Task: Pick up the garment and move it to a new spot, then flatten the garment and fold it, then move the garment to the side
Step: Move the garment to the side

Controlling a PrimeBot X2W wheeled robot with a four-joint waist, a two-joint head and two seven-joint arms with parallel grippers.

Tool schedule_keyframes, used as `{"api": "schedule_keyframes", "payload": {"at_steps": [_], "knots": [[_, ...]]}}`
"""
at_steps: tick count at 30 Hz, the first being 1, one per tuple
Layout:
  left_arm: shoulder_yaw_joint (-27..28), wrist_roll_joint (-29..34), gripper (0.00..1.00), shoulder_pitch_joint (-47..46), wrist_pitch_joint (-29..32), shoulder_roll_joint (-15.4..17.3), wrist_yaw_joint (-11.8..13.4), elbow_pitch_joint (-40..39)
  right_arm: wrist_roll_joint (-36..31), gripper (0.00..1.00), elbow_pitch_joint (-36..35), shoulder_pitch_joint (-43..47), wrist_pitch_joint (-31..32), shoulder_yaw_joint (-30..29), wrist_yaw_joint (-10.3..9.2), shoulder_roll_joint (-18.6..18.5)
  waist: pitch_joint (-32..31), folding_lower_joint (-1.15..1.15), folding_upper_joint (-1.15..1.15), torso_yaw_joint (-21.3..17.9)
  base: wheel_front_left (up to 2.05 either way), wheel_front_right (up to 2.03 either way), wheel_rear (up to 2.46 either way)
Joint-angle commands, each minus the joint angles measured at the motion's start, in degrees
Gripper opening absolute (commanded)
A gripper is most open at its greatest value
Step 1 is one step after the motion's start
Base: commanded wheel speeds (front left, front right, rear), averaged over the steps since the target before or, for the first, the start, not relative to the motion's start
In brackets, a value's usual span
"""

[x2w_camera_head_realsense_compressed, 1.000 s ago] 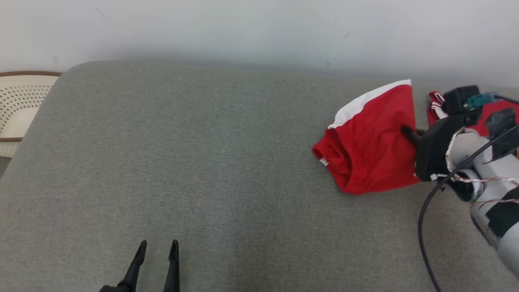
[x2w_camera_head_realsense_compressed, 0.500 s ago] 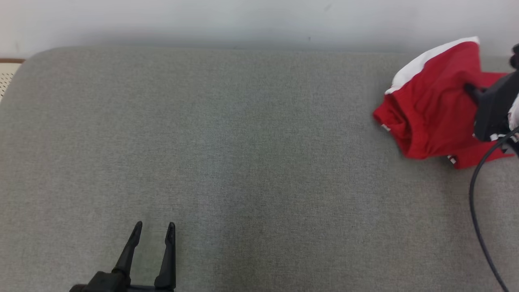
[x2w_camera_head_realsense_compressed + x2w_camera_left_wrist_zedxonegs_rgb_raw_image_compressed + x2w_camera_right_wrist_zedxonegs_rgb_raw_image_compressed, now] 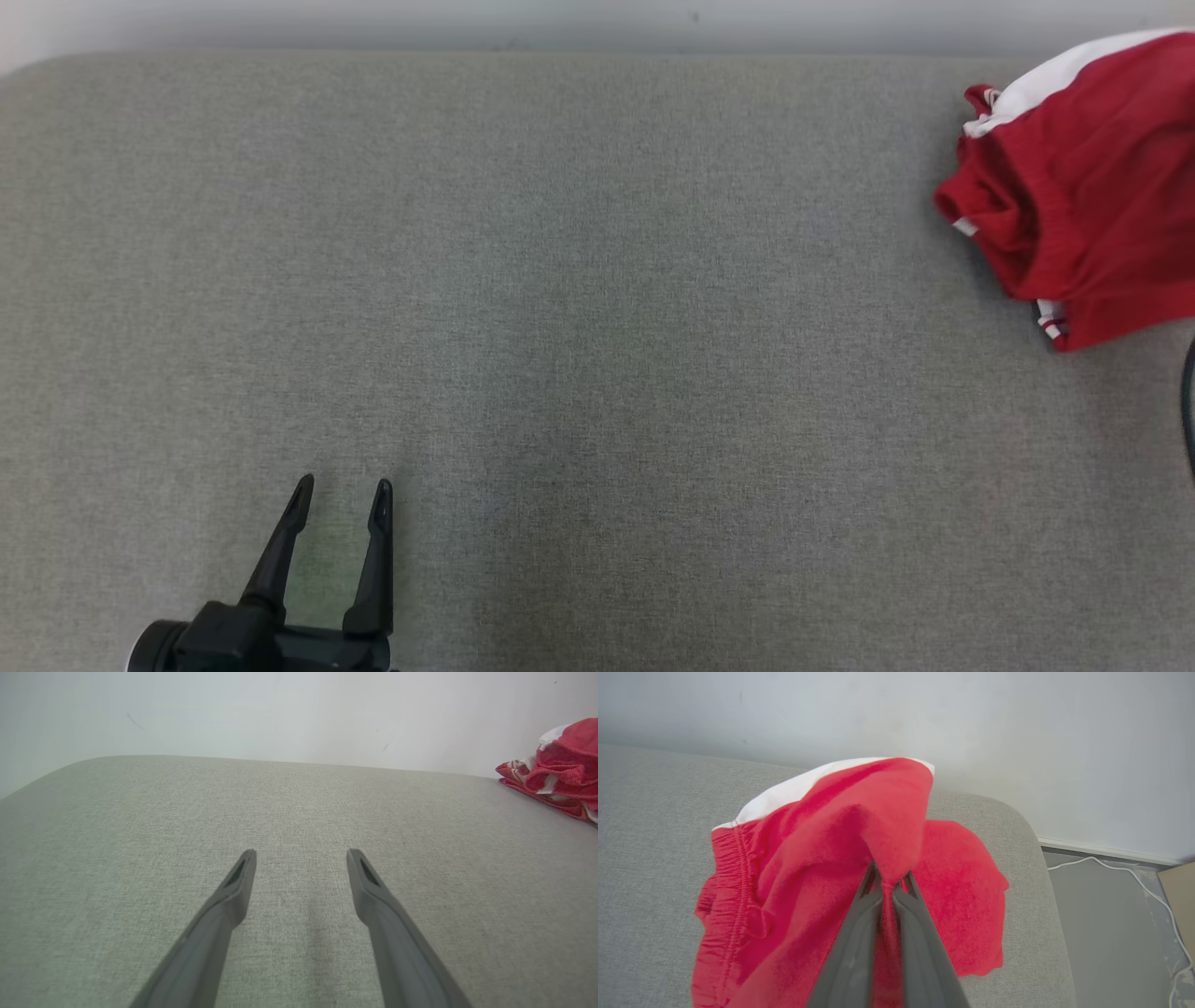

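In the head view, the left hand (image 3: 343,485) sits at the near left over the grey cushion (image 3: 579,280). Its two dark fingers are spread apart with nothing between them. The garment (image 3: 1092,187), red cloth with a white band along its far edge, hangs bunched over another red garment at the far right of the cushion and is cut off by the right edge of the view. It is well apart from the left hand. A pale wall (image 3: 560,19) runs along the far side, and a bit of black cable (image 3: 1187,401) shows at the right edge.

In the left wrist view, the left hand (image 3: 301,854) is open and empty, its fingertips over bare cushion (image 3: 140,812). The garment (image 3: 565,770) is a crumpled red and white heap at the far right, over the other garment on the cushion close to the wall (image 3: 280,709).

In the right wrist view, the right hand (image 3: 889,877) is closed on the garment (image 3: 794,868), pinching a fold of red cloth between its fingertips. The cloth rises to a peak at the grip and hangs down over the other red garment on the cushion (image 3: 654,812). A gathered elastic waistband faces left, with the white band on the far side. The garment hangs near the cushion's rounded right end. Beyond that end are the floor (image 3: 1101,914) and a white cable (image 3: 1125,868) lying on it.
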Motion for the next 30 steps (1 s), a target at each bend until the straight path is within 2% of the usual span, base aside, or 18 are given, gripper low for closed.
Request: {"api": "schedule_keyframes", "payload": {"at_steps": [1,17,27,28,29,30], "knots": [[0.11,0.5,1.0,-0.82,-0.22,0.31,0.13,-0.56,-1.17,0.0,0.04,-1.95,-0.28,0.93,-0.05,-1.34,1.22,-0.01,-0.01,-0.36,0.0,0.0,0.0],[-0.26,0.74,1.0,-2.15,-0.23,0.6,-0.29,-2.31,-3.86,0.0,3.65,-6.85,0.21,5.31,-0.05,-7.36,5.41,-0.01,-0.01,0.52,0.0,0.0,0.0],[-0.09,0.94,1.0,-2.72,-0.23,0.73,-0.1,-2.48,-4.45,0.0,8.61,-7.71,-1.16,5.15,-0.05,-6.51,6.47,-0.01,-0.01,0.94,0.0,0.0,0.0],[-0.09,0.96,1.0,-2.75,-0.23,0.72,-0.11,-2.44,-4.67,0.45,9.0,-7.83,-1.31,5.14,-0.05,-6.26,6.54,-0.01,-0.01,0.94,0.0,0.0,0.0],[-0.1,0.98,1.0,-2.78,-0.23,0.74,-0.1,-2.34,-4.74,1.0,9.32,-7.84,-1.31,5.19,-0.05,-5.95,6.59,-0.01,-0.01,0.92,0.0,0.0,0.0],[-0.07,0.97,1.0,-2.85,-0.23,0.76,-0.1,-2.24,-4.91,1.0,9.78,-7.84,-1.31,5.2,-0.05,-5.67,6.61,-0.01,-0.01,0.91,0.0,0.0,0.0]]}}
